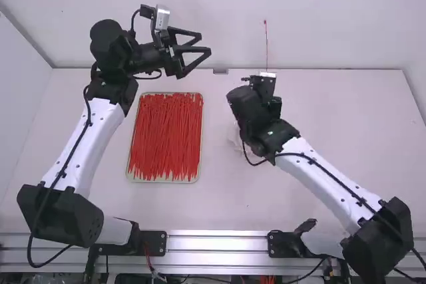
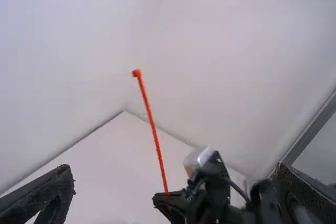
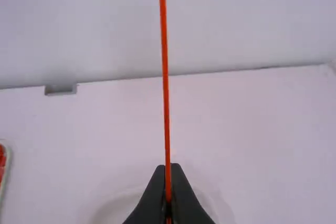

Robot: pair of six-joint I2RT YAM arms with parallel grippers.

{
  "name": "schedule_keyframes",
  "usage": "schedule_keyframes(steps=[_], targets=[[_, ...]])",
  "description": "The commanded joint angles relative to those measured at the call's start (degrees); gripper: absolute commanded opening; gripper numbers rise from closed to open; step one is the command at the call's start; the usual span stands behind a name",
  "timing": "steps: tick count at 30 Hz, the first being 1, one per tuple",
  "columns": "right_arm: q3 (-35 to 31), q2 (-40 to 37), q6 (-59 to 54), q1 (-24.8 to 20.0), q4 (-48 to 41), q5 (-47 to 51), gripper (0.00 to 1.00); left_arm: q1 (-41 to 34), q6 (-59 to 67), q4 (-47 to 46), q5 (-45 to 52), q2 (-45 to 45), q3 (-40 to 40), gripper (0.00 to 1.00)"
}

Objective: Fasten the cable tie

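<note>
A single red cable tie (image 1: 265, 48) stands upright over the middle of the table, its head (image 2: 136, 73) at the top end. My right gripper (image 1: 267, 78) is shut on the tie's lower end, and its black fingertips (image 3: 157, 182) pinch the strap (image 3: 164, 77). My left gripper (image 1: 205, 42) hangs raised at the back, left of the tie, open with nothing in it. It faces the tie, apart from it. In the left wrist view its mesh-patterned fingers (image 2: 50, 192) frame the tie (image 2: 151, 129) and the right gripper (image 2: 181, 200).
A tray (image 1: 164, 181) packed with many red cable ties (image 1: 166, 134) lies on the table left of centre, under the left arm. A small grey bracket (image 1: 219, 71) sits where the table meets the back wall. White walls close in the back and sides.
</note>
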Motion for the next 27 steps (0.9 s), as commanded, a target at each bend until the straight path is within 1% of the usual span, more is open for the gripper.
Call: schedule_keyframes(steps=[1, 3, 7, 12, 15, 23, 27], targets=[[2.1, 0.0, 0.9, 4.0, -0.1, 15.2, 0.00, -1.5, 2.5, -0.5, -1.2, -0.3, 1.3, 0.99], [2.1, 0.0, 0.7, 6.7, -0.2, 18.5, 0.00, -2.1, 2.7, -2.1, -3.0, -0.3, 1.3, 0.99], [2.1, 0.0, 0.5, 10.2, -0.1, 23.2, 0.00, -3.4, 4.0, -2.6, -2.8, -0.3, 1.3, 0.99], [2.7, 0.0, -1.4, 13.0, 0.1, 26.2, 0.00, -5.3, 3.8, -2.1, -3.0, -0.3, 1.3, 0.99], [2.7, 0.0, -3.4, 13.9, 1.4, 26.2, 0.00, -6.4, 2.9, -1.6, -5.2, -0.3, 1.3, 0.99], [2.7, 0.0, -3.4, 15.4, 1.2, 26.7, 0.00, -8.2, 0.3, -0.9, -9.0, -0.3, 1.3, 1.00], [2.7, 0.0, -3.5, 16.3, 1.2, 26.7, 0.00, -8.2, -2.4, 1.9, -8.9, -0.3, 1.3, 0.99]])
